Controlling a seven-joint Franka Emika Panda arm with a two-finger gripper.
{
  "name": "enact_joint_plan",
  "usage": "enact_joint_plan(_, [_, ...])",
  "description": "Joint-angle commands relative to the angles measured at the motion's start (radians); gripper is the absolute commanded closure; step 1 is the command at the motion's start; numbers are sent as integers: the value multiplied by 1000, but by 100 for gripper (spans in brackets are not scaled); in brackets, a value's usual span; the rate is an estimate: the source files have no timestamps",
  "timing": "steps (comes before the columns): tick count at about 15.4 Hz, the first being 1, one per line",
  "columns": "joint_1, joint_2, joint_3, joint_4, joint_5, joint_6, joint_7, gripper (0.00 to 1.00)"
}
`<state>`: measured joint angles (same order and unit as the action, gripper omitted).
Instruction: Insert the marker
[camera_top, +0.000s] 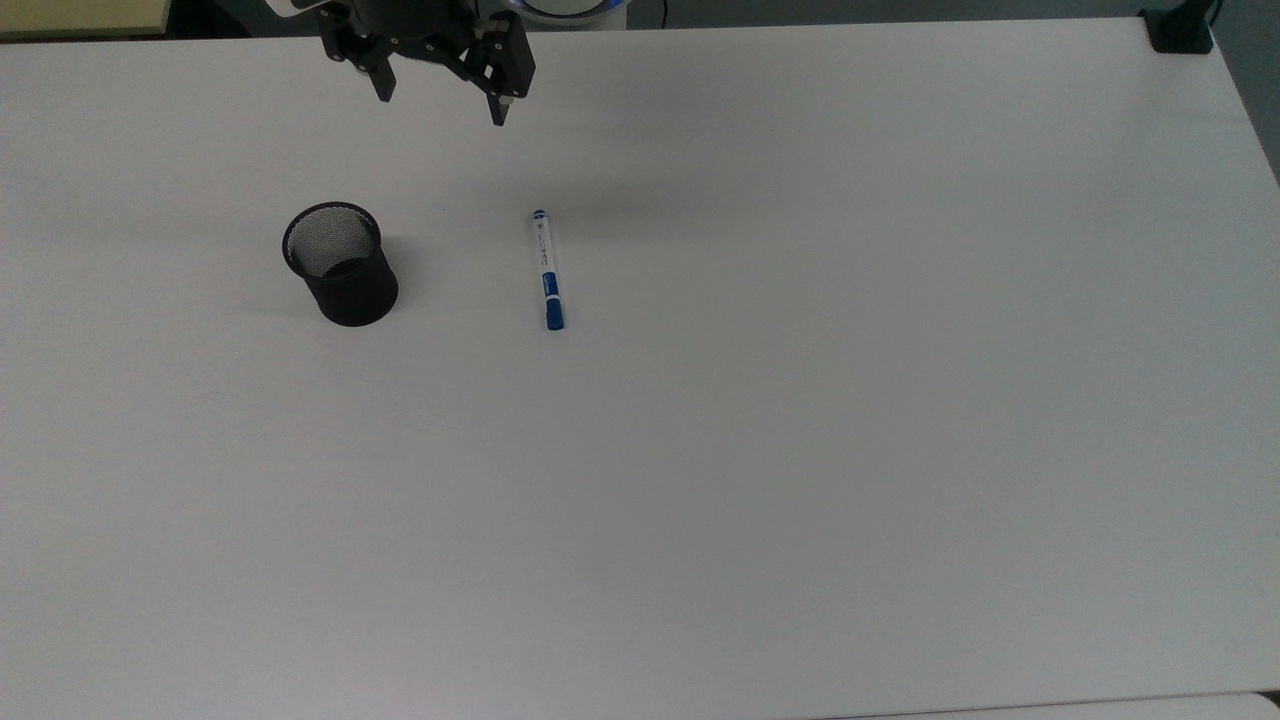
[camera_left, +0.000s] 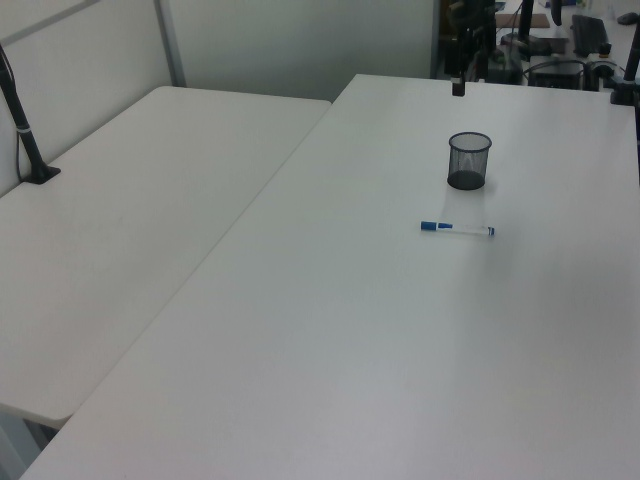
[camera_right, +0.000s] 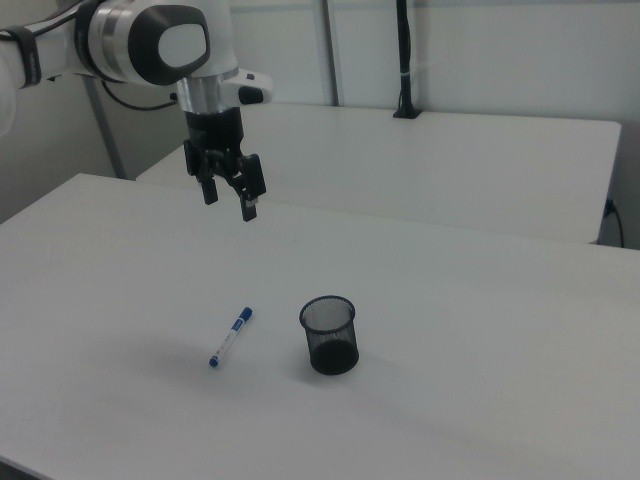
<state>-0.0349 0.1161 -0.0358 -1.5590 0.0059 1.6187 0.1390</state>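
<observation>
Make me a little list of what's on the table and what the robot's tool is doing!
marker: lying flat on the table, blue cap toward the top view's bottom
cup: black mesh, upright, nothing in it, to the top view's left of the marker, apart from it
tool: open, holding nothing, up in the air
task: marker not yet picked up

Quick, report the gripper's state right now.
Gripper: open, holding nothing, hanging above the table, apart from the marker and the black mesh cup.
</observation>
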Motion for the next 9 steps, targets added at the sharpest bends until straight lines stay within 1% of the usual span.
enact_joint_plan(1, [-7,-21,-4,-27,34,-11,-25,0])
enact_joint_plan(6, [1,23,2,-27,49,42,-24,0])
enact_joint_plan(9, [26,85,8,-27,49,69,-24,0])
